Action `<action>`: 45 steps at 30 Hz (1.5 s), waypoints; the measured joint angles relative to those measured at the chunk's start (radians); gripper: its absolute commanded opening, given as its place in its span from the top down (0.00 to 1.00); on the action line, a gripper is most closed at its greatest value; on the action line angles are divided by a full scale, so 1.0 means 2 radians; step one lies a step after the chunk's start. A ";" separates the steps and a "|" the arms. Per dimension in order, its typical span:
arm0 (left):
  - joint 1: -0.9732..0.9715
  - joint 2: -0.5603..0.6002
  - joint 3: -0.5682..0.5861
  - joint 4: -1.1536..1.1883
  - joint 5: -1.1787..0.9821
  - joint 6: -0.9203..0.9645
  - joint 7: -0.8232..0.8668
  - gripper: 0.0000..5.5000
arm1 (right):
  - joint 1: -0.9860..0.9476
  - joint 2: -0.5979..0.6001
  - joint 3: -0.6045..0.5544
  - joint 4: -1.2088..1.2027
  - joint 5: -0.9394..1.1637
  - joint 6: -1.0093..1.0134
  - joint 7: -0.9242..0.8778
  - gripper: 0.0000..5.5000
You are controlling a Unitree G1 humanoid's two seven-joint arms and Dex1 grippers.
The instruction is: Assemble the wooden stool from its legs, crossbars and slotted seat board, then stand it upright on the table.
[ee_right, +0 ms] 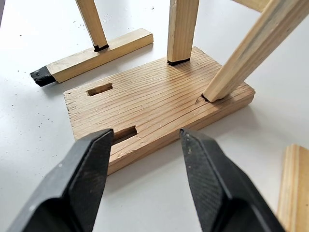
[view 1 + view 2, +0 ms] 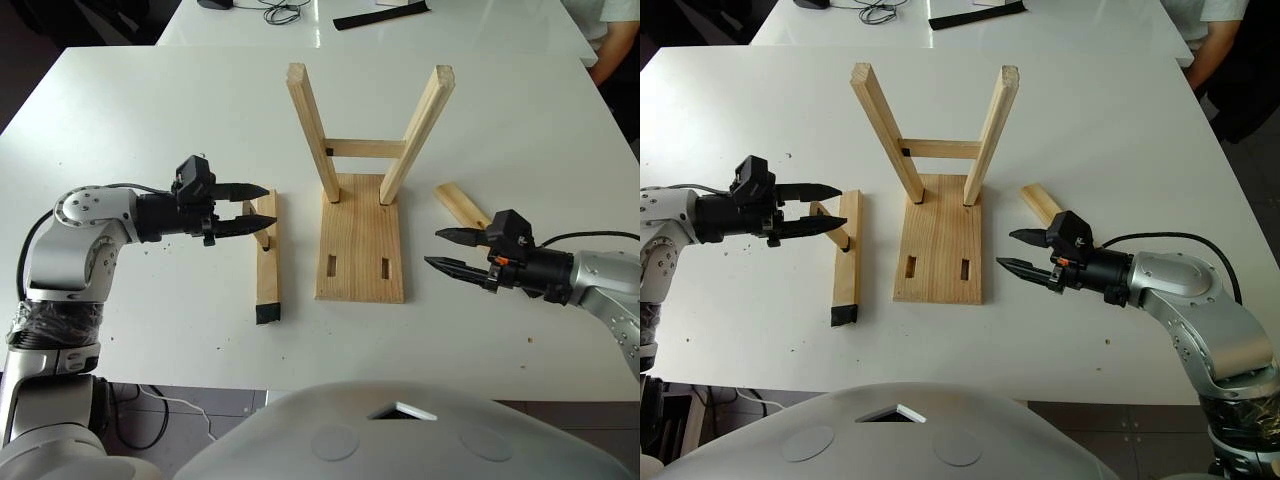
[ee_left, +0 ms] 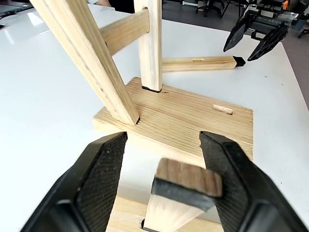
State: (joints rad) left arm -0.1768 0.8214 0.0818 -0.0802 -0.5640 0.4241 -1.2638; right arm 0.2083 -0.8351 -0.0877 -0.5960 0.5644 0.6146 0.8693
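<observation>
1. Seat board (image 2: 358, 240): lay flat at the middle of the white counter (image 2: 120, 120), its two near slots unfilled.
2. Upright legs (image 2: 313, 132): two, seated in the board's far slots and joined by a crossbar (image 2: 365, 148).
3. Loose leg (image 2: 268, 272): lay flat left of the board, black-tipped at its near end, with a short stub (image 3: 186, 186) rising from it.
4. Second loose leg (image 2: 462, 206): lay flat right of the board.
5. Left gripper (image 2: 265, 207): part open, its fingers either side of the stub, clamping nothing.
6. Right gripper (image 2: 432, 247): open and empty, just beside the board's right edge.
</observation>
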 measured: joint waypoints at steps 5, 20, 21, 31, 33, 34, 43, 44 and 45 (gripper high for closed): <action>-0.036 -0.009 0.057 -0.037 -0.092 0.071 0.039 0.49 | 0.001 0.000 -0.003 0.000 0.000 -0.004 0.000 0.54; -0.038 -0.046 0.069 -0.092 -0.143 0.121 0.122 0.36 | -0.002 -0.002 -0.007 0.007 0.000 -0.008 0.005 0.54; -0.038 -0.049 0.069 -0.094 -0.146 0.122 0.125 0.36 | -0.003 -0.002 -0.007 0.007 0.001 -0.008 0.006 0.54; -0.031 -0.051 0.066 -0.074 -0.149 0.119 0.114 0.36 | -0.009 -0.002 -0.012 0.007 0.006 -0.006 0.010 0.54; -0.011 -0.055 0.050 -0.049 -0.126 0.109 0.106 0.36 | -0.009 -0.002 -0.012 0.007 0.007 -0.005 0.010 0.54; -0.001 -0.058 0.041 -0.043 -0.117 0.105 0.103 0.36 | -0.009 -0.002 -0.012 0.007 0.007 -0.005 0.010 0.54; 0.053 -0.102 0.004 -0.007 -0.084 0.079 0.096 0.36 | -0.009 -0.004 -0.012 0.007 0.009 0.000 0.015 0.54; 0.048 -0.102 0.011 -0.009 -0.090 0.083 0.096 0.36 | -0.009 -0.004 -0.013 0.007 0.010 0.002 0.015 0.54; 0.038 -0.101 0.019 -0.012 -0.097 0.087 0.097 0.36 | -0.008 -0.004 -0.014 0.006 0.010 0.003 0.014 0.54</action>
State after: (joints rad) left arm -0.1001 0.6188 0.1196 -0.1038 -0.7585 0.5978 -1.0707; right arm 0.1917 -0.8438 -0.1163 -0.5838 0.5849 0.6204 0.8977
